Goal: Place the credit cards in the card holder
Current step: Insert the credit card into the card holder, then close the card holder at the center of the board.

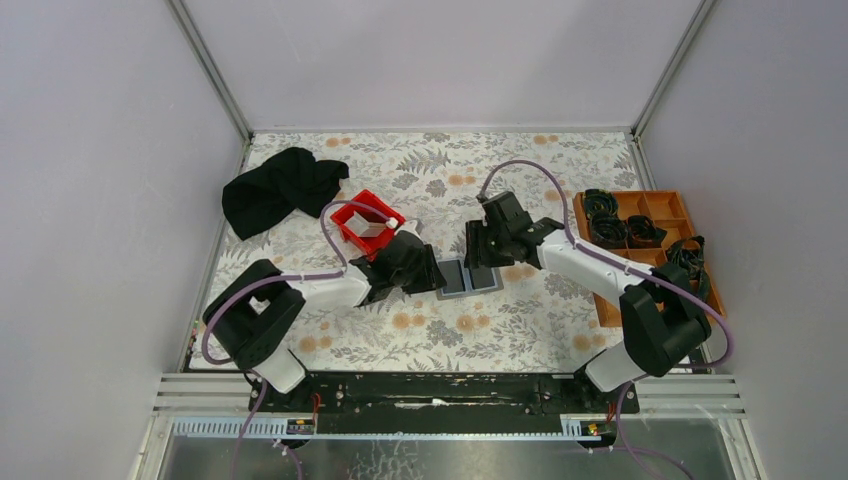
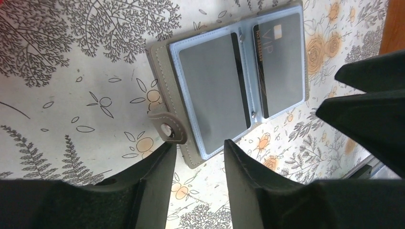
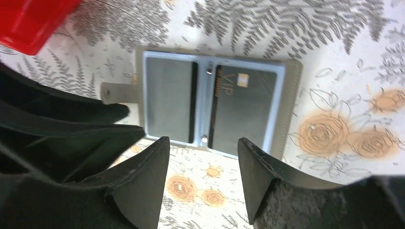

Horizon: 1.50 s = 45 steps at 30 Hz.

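Observation:
The card holder (image 1: 469, 278) lies open and flat on the floral table between both grippers. Its grey cover (image 2: 160, 71) frames two clear sleeves. One sleeve holds a grey credit card (image 2: 210, 90) with a black stripe, the other a dark VIP card (image 2: 282, 67). The right wrist view shows the same holder (image 3: 292, 95) with both cards (image 3: 167, 98) (image 3: 246, 107) inside. My left gripper (image 1: 432, 275) (image 2: 199, 143) hovers open at the holder's snap-tab edge, holding nothing. My right gripper (image 1: 478, 250) (image 3: 204, 140) stands open over the holder's far long edge, also holding nothing.
A red bin (image 1: 368, 222) (image 3: 33, 19) sits just behind the left gripper. A black cloth (image 1: 280, 188) lies at the back left. An orange compartment tray (image 1: 650, 250) with black items runs along the right edge. The two grippers are close together.

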Tool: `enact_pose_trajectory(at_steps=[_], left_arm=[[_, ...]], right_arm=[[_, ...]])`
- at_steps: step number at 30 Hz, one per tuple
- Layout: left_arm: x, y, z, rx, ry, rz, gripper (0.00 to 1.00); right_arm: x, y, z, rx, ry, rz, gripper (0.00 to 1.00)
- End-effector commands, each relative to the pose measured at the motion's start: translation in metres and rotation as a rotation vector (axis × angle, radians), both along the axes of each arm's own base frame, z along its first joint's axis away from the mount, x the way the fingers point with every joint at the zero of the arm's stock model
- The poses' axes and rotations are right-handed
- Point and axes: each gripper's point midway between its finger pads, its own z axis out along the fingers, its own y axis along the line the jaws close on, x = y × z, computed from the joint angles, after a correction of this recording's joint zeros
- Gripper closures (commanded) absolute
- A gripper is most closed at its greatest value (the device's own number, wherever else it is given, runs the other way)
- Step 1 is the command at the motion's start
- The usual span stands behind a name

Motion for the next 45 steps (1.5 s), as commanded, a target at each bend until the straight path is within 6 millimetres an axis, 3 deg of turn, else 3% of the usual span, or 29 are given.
enact_pose_trajectory(at_steps=[1,10,20,29,45], left_arm=[[0.011,0.001,0.025,0.016,-0.067,0.012,0.50],[0.007,0.015,0.033,0.045,-0.076,0.023,0.43],[-0.001,0.017,0.021,0.040,-0.041,0.021,0.42],[-0.004,0.018,0.017,0.043,-0.030,0.025,0.42],[-0.001,0.022,0.010,0.071,-0.034,0.036,0.41]], right_arm=[[0.009,-0.024,0.007,-0.050,-0.097,-0.086,0.37],[0.007,-0.047,-0.003,-0.018,-0.123,-0.195,0.36],[-0.009,-0.046,-0.022,0.061,-0.037,-0.191,0.35],[-0.013,-0.057,-0.039,0.110,0.003,-0.222,0.34],[-0.020,-0.045,-0.058,0.253,0.077,-0.209,0.33]])
